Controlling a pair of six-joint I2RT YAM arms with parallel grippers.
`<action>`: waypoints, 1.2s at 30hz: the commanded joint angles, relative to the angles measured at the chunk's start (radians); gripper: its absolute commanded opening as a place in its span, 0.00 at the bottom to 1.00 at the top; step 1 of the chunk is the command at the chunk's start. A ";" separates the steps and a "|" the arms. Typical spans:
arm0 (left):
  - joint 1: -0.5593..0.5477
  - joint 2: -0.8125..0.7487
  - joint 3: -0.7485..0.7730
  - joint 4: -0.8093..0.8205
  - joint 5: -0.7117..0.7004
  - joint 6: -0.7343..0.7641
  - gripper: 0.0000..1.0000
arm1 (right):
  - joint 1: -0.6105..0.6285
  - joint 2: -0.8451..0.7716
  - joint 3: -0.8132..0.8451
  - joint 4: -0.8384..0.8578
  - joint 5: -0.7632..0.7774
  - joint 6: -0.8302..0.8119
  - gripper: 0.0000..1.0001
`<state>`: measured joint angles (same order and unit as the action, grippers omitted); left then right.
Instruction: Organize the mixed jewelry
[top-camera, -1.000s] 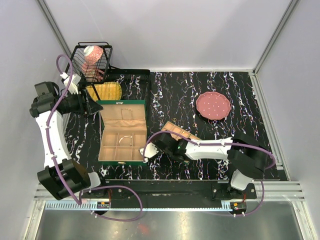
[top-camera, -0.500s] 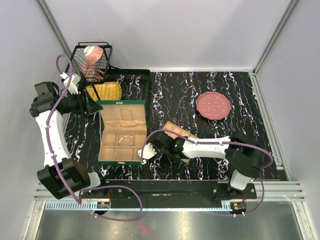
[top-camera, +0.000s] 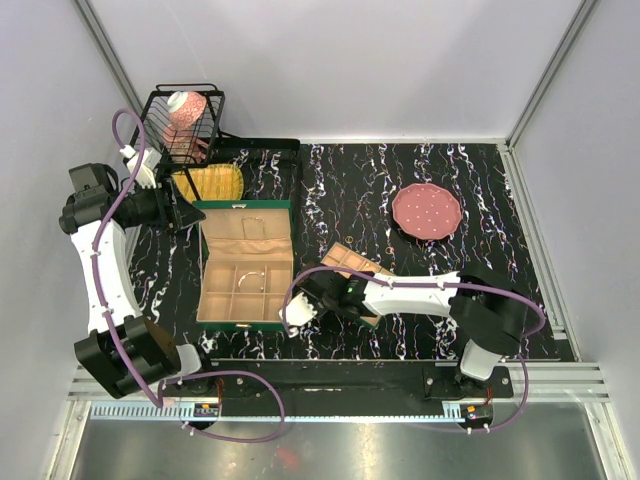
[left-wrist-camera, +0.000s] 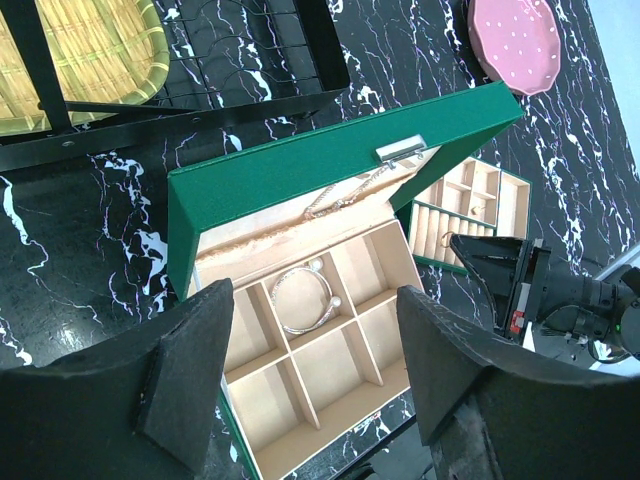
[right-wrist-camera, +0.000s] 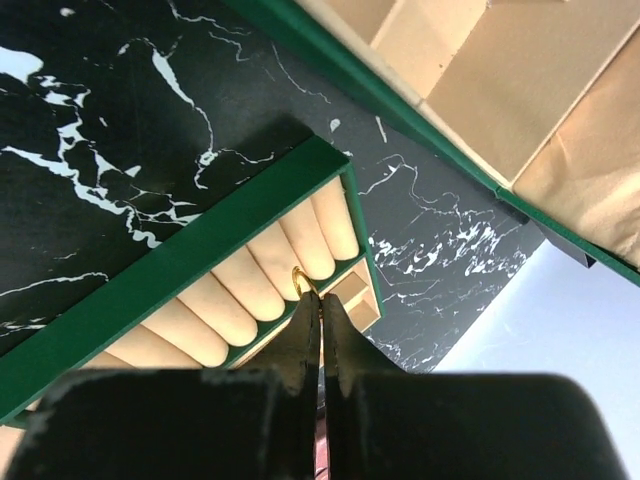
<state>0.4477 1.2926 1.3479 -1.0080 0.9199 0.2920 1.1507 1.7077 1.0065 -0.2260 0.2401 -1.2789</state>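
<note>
My right gripper (right-wrist-camera: 320, 300) is shut on a small gold ring (right-wrist-camera: 300, 279), holding it at the beige rolls of a small green ring tray (right-wrist-camera: 200, 250). From above, this gripper (top-camera: 338, 287) sits by that tray (top-camera: 355, 262), just right of the open green jewelry box (top-camera: 243, 204). A silver bracelet (left-wrist-camera: 300, 300) lies in one back compartment, and a thin chain (left-wrist-camera: 345, 195) hangs inside the lid. My left gripper (left-wrist-camera: 315, 295) is open and empty above the box, at its left side in the top view (top-camera: 185, 215).
A pink white-dotted plate (top-camera: 427, 211) sits at the back right. A black wire basket (top-camera: 180, 125) with a pink cup stands at the back left. A yellow woven tray (top-camera: 210, 182) lies under a black rack behind the box.
My right gripper has shifted a little nearer, toward the box's front right corner, with the ring. The left arm has not moved.
</note>
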 joint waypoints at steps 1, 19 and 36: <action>0.009 -0.006 0.039 0.020 0.011 0.021 0.69 | -0.008 0.013 0.020 -0.007 -0.039 -0.057 0.00; 0.008 0.005 0.039 0.023 0.000 0.010 0.69 | -0.049 0.044 0.017 0.066 -0.062 -0.146 0.00; 0.009 0.020 0.014 0.042 0.019 0.010 0.69 | -0.059 0.049 -0.043 0.123 -0.055 -0.189 0.00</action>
<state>0.4488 1.3087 1.3479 -1.0000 0.9146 0.2916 1.0992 1.7618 0.9756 -0.1200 0.1894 -1.4437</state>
